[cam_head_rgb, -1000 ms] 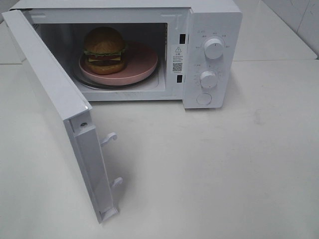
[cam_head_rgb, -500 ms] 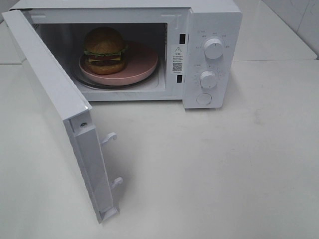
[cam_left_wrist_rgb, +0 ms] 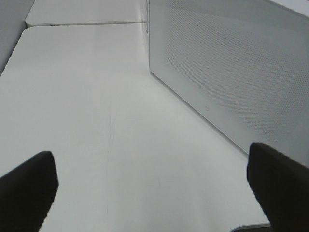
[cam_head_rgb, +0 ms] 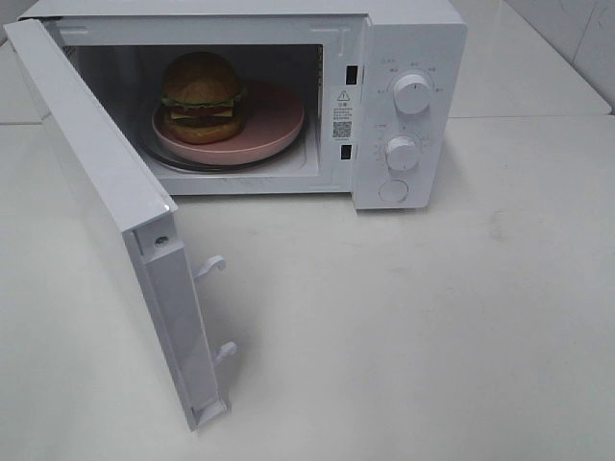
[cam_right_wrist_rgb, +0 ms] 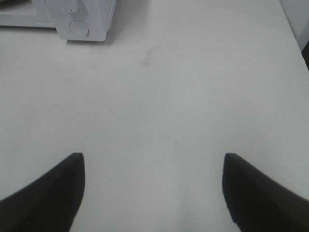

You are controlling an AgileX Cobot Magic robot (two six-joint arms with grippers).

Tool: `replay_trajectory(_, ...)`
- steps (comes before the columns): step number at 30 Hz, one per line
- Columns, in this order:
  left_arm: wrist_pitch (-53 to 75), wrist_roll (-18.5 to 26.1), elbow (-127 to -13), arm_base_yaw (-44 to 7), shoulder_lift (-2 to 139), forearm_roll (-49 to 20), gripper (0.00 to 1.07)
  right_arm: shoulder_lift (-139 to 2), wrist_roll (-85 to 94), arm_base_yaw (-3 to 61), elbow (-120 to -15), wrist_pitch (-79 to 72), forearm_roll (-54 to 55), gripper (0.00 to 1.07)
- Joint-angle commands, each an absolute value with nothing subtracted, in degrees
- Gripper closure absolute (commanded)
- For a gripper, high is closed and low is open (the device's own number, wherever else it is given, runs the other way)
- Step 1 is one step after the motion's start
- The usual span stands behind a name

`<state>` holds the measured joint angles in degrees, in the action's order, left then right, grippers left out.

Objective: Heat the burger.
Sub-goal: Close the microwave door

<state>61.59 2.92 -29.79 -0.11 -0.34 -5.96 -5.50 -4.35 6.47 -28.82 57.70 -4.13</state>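
The burger (cam_head_rgb: pixel 201 97), tall with a golden-brown bun, lettuce and cheese, rests on a round pink plate (cam_head_rgb: pixel 274 120) inside the white microwave (cam_head_rgb: pixel 413 38). The microwave door (cam_head_rgb: pixel 106 192) is swung wide open toward the front left. Neither arm shows in the exterior high view. My left gripper (cam_left_wrist_rgb: pixel 152 186) is open above bare table, beside the perforated outer face of the door (cam_left_wrist_rgb: pixel 231 67). My right gripper (cam_right_wrist_rgb: pixel 153 191) is open too, nothing between its fingers, hovering over the table some way in front of the microwave's control corner (cam_right_wrist_rgb: pixel 79 21).
Two round knobs (cam_head_rgb: pixel 412 93) and a round button (cam_head_rgb: pixel 393 191) sit on the microwave's right panel. Two latch hooks (cam_head_rgb: pixel 211 266) stick out of the door's edge. White table (cam_head_rgb: pixel 432 327) extends in front and to the right; a tiled wall stands at the far right.
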Motion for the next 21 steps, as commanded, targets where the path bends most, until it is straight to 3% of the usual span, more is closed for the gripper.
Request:
replay_trajectory(1, 61.08, 2.86, -29.56, -0.06, -1.26, -6.13, 0.07, -2.23, -3.95, 6.02, -28.59, 57.18, -3.67, 0.31)
replay_trajectory(21, 61.08, 2.86, -29.56, -0.06, -1.15, -6.07, 0.07, 1.89, -3.84, 4.64, -28.53, 57.18, -3.61, 0.31)
